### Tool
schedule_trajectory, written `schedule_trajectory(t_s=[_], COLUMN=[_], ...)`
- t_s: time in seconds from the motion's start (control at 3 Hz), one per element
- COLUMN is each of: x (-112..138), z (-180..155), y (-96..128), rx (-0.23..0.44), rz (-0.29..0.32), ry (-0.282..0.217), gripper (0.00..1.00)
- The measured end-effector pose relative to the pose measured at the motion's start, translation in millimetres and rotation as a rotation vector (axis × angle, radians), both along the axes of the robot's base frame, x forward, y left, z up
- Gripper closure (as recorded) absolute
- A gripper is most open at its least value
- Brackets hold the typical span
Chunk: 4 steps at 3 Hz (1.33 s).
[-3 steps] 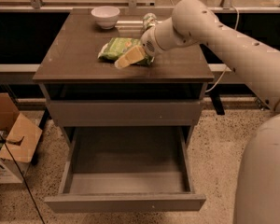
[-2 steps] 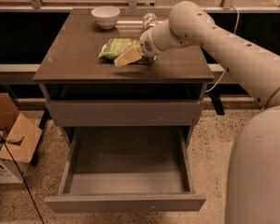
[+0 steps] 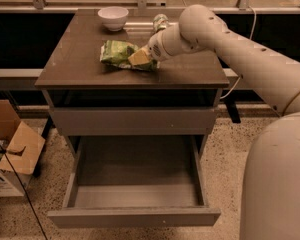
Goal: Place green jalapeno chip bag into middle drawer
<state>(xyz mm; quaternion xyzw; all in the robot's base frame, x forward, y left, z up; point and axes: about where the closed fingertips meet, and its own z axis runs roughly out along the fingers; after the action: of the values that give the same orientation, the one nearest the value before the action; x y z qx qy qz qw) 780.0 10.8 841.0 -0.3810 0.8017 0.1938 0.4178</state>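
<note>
Arm reaches in from the right edge of the view, sloping down and leftward over the cabinet top, wrist roughly level and pointing left. Gripper sits low at the middle of the top, touching the right end of the green jalapeno chip bag; whether the claw is open or clamped on the bag: cannot tell, as the wrist housing and the bag hide it. Bag lies flat on the top, centre, slightly toward the left, long axis running left to right. White bowl stands near the back edge, left of centre, well apart from the bag. Small can stands upright near the back edge, just behind the wrist, partly hidden by it. Below the top: upper drawer front shut, flush. Middle drawer pulled fully out toward the camera, grey floor in view, directly below the shut upper drawer. Cardboard box, flaps open, on the floor left of the cabinet. The robot's pale body fills the lower right corner.
</note>
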Motion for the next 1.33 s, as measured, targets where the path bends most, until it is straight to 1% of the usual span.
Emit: schedule_trajectory(t_s=[0.33,0.67,1.0,1.33], x=[-6.7,-28.4,-72.4,-125.9], z=[13.3,43.0,76.7,91.6], y=[-2.1,-11.2,-29.5,-47.3], rx=[0.019,0.022,0.006,-0.039], rz=[0.002,0.017,0.055,0.099], ry=[-0.029,-0.107,-0.182,-0.191], gripper=[0.92,1.0,1.0,1.0])
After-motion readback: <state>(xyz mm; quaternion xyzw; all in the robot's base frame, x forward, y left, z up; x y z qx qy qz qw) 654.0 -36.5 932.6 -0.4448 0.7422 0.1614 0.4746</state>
